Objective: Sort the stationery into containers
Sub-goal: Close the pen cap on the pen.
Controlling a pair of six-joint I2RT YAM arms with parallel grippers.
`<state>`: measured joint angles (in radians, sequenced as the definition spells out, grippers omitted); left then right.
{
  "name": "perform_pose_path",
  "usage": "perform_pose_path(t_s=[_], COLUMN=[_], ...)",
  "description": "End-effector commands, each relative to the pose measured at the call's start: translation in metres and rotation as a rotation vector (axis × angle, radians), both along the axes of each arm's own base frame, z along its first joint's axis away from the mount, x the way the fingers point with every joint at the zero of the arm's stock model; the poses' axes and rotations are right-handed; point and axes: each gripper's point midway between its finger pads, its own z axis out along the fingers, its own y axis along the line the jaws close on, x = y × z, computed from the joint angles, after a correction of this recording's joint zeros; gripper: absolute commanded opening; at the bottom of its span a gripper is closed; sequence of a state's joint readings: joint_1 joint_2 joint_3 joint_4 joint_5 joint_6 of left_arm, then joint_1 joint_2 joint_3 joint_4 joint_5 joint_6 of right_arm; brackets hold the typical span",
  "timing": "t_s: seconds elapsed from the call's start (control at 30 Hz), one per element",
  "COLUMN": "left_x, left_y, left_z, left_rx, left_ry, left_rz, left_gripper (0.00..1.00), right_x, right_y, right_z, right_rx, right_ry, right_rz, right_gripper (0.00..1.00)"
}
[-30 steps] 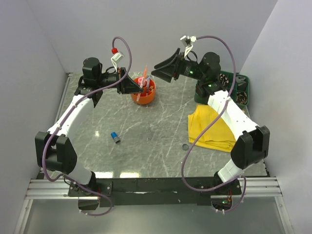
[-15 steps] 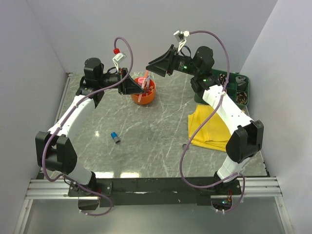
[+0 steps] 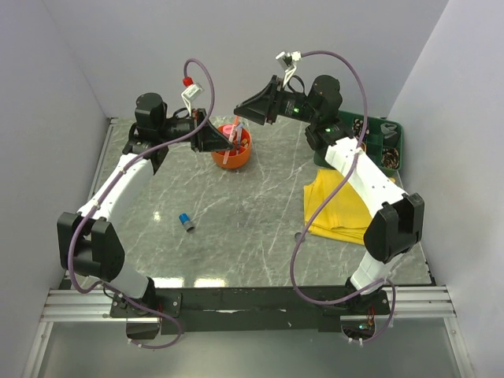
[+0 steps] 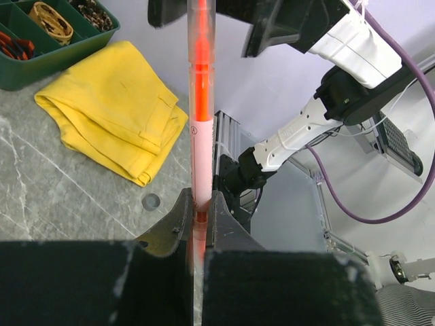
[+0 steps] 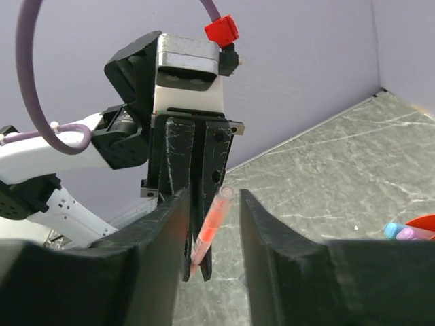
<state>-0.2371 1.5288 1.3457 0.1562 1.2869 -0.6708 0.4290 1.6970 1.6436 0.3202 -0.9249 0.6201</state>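
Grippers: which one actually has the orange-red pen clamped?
The left gripper: its jaws are shut on the orange-red pen. The right gripper faces it with jaws open, holding nothing.

Lab test cell: plain grey walls (image 3: 236, 39) boxing a marbled table (image 3: 236, 213).

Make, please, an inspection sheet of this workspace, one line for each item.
Surface: grey marbled table, no spills seen.
Job's things: pink pen held at the orange organiser; blue-capped piece and dark disc loose on the table; green tray holds small items.
Clutter: folded yellow cloth beside the tray.
Grippers: left pincer shut on the pen; right pincer open, facing the pen.
Cables: purple cables loop off both arms.
Surroundings: plain walls; metal rail at the near edge.
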Motion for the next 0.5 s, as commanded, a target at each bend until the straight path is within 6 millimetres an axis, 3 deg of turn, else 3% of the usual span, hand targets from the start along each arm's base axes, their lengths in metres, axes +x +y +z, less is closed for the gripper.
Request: perform_pose_path(t_s=[0.0,0.13,0.3,0.47], left_x=[-0.005,-0.005,-0.004,0.003], left_y=[-0.001,-0.001,-0.001,-0.002], left_z=[0.012,0.011,0.010,0.010], left_rx=[-0.020,-0.022,-0.023,-0.021], left_ry=[-0.045,-0.045,-0.034,-0.031], left_rz=[-0.030,-0.032,-0.026,-0.009], left_gripper=[0.01,0.01,0.01,0.01], right_x=[-0.003,-0.004,-0.009,-0.019], right_y=[0.004,0.006,0.011,0.020], right_z=[0.010,0.009,0.005,-0.010], right_rx=[0.012,0.010,0.005,-0.011], right_ry=[-0.049,-0.053,-0.051,-0.017], right_rz=[0.012,0.022,0.044,0.074], right_gripper=[0.41,0.32,0.03,0.00])
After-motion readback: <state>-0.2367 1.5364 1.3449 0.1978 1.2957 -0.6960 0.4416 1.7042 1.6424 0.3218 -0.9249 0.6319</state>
